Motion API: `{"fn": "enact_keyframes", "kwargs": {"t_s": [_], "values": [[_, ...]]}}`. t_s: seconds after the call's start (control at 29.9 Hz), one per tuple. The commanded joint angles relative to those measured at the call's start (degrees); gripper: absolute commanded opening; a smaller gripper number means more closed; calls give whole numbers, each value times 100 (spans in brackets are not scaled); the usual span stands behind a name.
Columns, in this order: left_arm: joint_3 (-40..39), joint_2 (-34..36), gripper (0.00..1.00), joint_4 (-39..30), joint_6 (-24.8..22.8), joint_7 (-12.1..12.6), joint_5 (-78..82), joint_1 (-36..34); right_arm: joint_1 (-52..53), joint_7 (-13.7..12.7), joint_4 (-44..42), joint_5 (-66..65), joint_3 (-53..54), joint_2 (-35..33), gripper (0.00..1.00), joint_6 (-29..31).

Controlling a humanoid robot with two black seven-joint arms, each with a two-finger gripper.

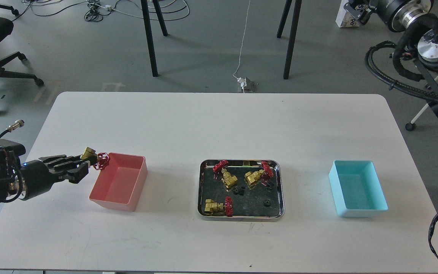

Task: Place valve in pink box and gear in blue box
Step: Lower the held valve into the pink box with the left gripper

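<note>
left gripper (pixel 84 164): comes in from the left edge, low over the counter, pointing right toward the pink box; its fingers (pixel 75 172) are clamped on the valve.
valve (pixel 94 158): held at the fingertips just beside the pink box's left rim, at its far left corner; brass body toward the gripper, red handwheel toward the box, so its long axis runs roughly left to right with the wheel on the right; the wheel sits at the rim, and whether it touches it i cannot tell.
pink box (pixel 137 186): on the counter, left of the steel tray and well apart from it; its inside shows only bare pink floor.
counter (pixel 219 125): white, with rounded corners, carrying both boxes and the tray in one row.
steel tray (pixel 279 190): shiny, in the middle; three more valves lie in it, two toward the far side and one at the near left corner, each on its side.
gear (pixel 267 203): small black piece on the tray floor, near right; other black bits lie near the tray's centre, too small to make out teeth.
blue box (pixel 340 199): right of the tray, well apart; only turquoise floor shows inside.
right gripper: partly in view at the top right, beyond the counter.
</note>
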Motion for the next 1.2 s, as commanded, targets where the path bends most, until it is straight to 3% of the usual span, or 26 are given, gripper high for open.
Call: {"fn": "enact_keyframes", "kwargs": {"t_s": [0.0, 0.2, 0.43, 1.17], "values": [[-32, 70, 19, -27, 12, 0, -4, -61, -54, 9, 4, 0, 0, 0, 100, 0], [-287, 307, 19, -158, 4, 0, 5, -26, -71, 9, -4, 0, 9, 0, 100, 0], [-287, 430, 19, -835, 12, 0, 5, -17, -106, 9, -4, 0, 9, 0, 100, 0], [-199, 70, 19, -783, 4, 0, 347, 97, -282, 9, -4, 0, 27, -26, 100, 9]]}}
